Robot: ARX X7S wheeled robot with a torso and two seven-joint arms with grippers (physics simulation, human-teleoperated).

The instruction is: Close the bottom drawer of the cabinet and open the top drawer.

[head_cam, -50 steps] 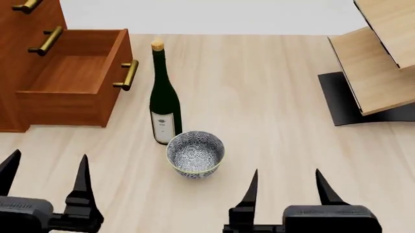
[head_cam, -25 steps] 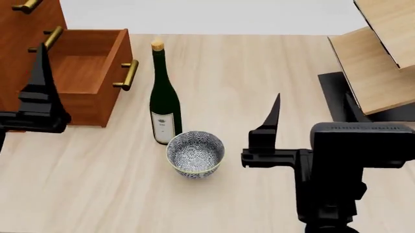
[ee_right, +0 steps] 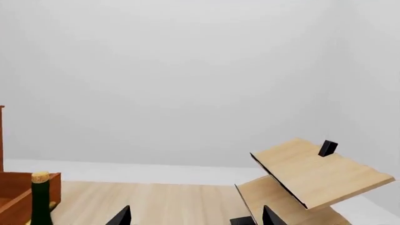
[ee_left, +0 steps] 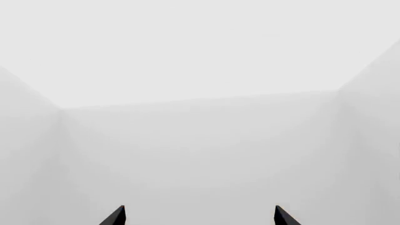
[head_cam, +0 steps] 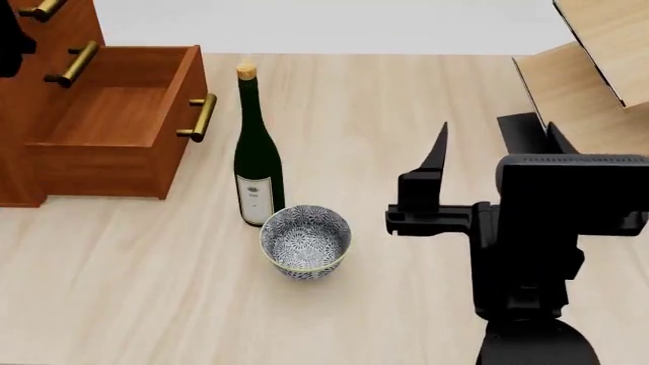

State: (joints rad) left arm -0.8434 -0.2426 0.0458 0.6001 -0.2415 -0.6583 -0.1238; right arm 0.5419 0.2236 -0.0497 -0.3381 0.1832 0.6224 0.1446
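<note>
The cabinet (head_cam: 30, 38) stands at the far left of the table. Its bottom drawer (head_cam: 112, 122) is pulled out and empty, brass handle (head_cam: 200, 116) facing the wine bottle. The middle drawer's handle (head_cam: 71, 65) and the top drawer's handle (head_cam: 41, 9) sit flush on the front, both drawers shut. My left gripper (ee_left: 198, 216) is open and empty and sees only white walls; in the head view just a black part (head_cam: 11, 38) shows before the cabinet's top. My right gripper (head_cam: 497, 148) is open and empty, raised over the table's right half, also seen in the right wrist view (ee_right: 195, 216).
A green wine bottle (head_cam: 255, 160) stands just right of the open drawer. A patterned bowl (head_cam: 305, 240) sits in front of it. A pale plywood rack (head_cam: 588, 99) on a black base stands at the far right, close behind my right gripper.
My left gripper has risen from beside the open drawer to the view's top left corner. My right gripper has lifted slightly and shifted a little right.
</note>
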